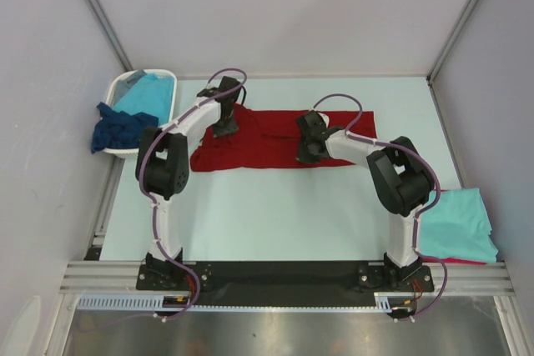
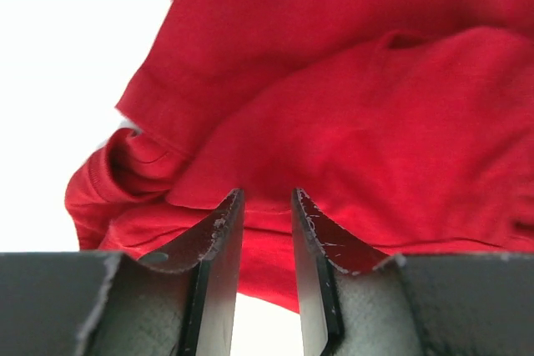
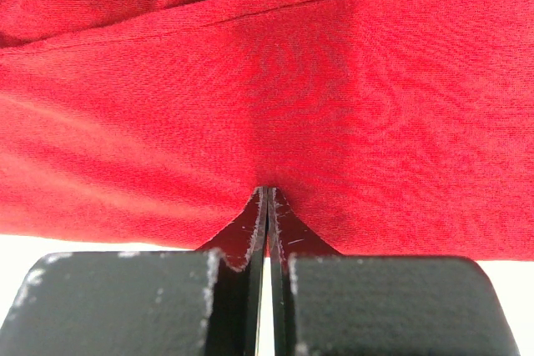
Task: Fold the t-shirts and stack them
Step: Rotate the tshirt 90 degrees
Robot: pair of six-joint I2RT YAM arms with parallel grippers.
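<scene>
Flanking dark red t-shirt: basket, turquoise t-shirt; left end effector released, right end effector clenched.

Open tabletop lies near of the red shirt. A basket blocks the far left and a turquoise shirt the near right. The left arm and right arm crowd the middle.

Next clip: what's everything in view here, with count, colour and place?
dark red t-shirt: 1, dark red, spread at the table's far middle
loose turquoise t-shirt: 1, turquoise, in the basket
navy t-shirt: 1, dark blue, draped over the basket's near side
folded turquoise t-shirt: 1, turquoise, near right
second red t-shirt: 1, red, edge showing under the folded one
basket: 1, white, far left
table: 1, pale green
left gripper: 1, black, open at the dark red t-shirt's left end
right gripper: 1, black, shut at its near edge
</scene>
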